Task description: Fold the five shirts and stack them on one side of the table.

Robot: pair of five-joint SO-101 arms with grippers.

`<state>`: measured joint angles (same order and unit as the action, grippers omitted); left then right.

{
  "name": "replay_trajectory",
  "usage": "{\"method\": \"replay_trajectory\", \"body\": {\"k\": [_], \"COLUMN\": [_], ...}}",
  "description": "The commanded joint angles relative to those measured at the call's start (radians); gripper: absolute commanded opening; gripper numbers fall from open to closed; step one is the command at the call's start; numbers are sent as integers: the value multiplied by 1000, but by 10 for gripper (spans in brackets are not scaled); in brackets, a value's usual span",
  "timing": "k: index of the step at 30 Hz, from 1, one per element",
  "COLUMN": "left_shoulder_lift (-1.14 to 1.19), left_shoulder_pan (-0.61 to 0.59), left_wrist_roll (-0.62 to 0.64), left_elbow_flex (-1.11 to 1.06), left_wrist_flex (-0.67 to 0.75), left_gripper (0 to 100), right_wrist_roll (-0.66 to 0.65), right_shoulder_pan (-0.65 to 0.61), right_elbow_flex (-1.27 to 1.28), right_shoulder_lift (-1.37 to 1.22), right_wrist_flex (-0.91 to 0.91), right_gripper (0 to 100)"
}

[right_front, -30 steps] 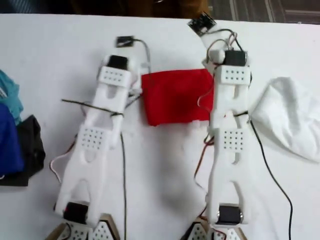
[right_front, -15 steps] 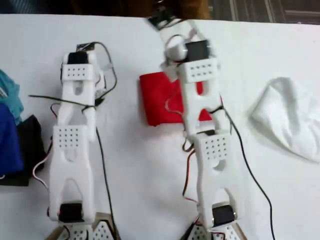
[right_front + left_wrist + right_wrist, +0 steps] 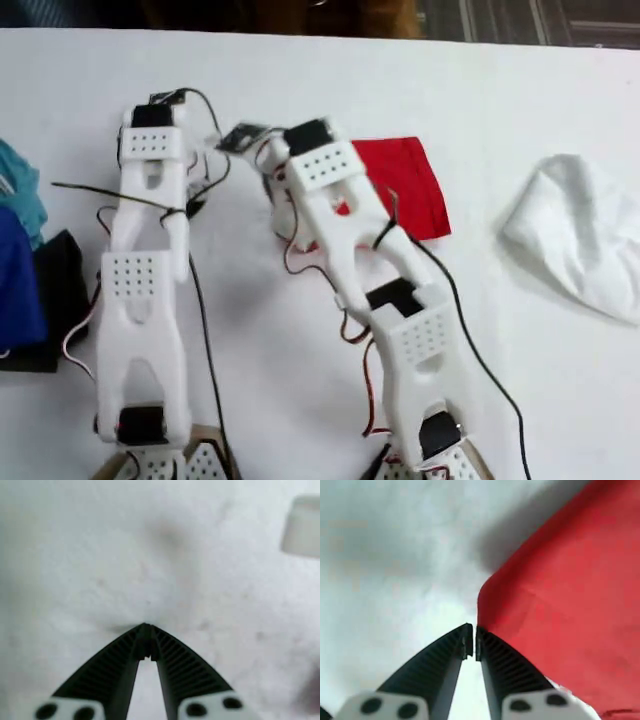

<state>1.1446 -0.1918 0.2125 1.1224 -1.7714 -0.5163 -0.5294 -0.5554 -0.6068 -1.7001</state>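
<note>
The white bench (image 3: pixel 80 80) spans the high view, and beyond its far edge lies a dark strip of room (image 3: pixel 480 18). From above, the left arm (image 3: pixel 140 290) runs straight up from the near edge. The right arm (image 3: pixel 415 345) leans away towards it, with its wrist over the near-left part of the red shirt (image 3: pixel 415 185), which lies flat near the middle. A crumpled white shirt (image 3: pixel 580 235) sits well apart at the right. At the left edge a blue shirt (image 3: pixel 15 275), a teal shirt (image 3: pixel 15 185) and a black shirt (image 3: pixel 62 290) lie bunched together. The wrist views supply the fingers. The left hand (image 3: pixel 145 630) has its black ribbed fingers brought together over bare bench, with a blurred pale block (image 3: pixel 302 525) off to one side that I cannot identify. The right hand (image 3: pixel 472 635) is likewise closed, with its tips right at the edge of the red shirt (image 3: pixel 560 605), beside a rounded fold in the cloth. Whether any cloth is pinched between them I cannot tell
</note>
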Motion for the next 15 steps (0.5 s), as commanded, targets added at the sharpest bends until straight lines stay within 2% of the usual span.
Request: {"method": "replay_trajectory", "body": {"k": [1,5,10,15], "left_shoulder_lift": [-9,-9,-9,-9], "left_shoulder_pan": [-61,-118,-124,-124], "left_wrist_roll": [8,143,209,213], "left_elbow_flex": [-16,-16,-19,-18], "left_wrist_flex": [-6,-6,-8,-8], "left_gripper": [24,24,24,24], "right_wrist_roll": [14,14,14,9], "right_shoulder_pan": [10,10,-1,-2], "right_elbow_flex": [48,55,57,55], "right_shoulder_lift": [2,-73,-137,-91], "right_wrist_flex": [104,185,219,154], "right_gripper": [18,18,18,18]}}
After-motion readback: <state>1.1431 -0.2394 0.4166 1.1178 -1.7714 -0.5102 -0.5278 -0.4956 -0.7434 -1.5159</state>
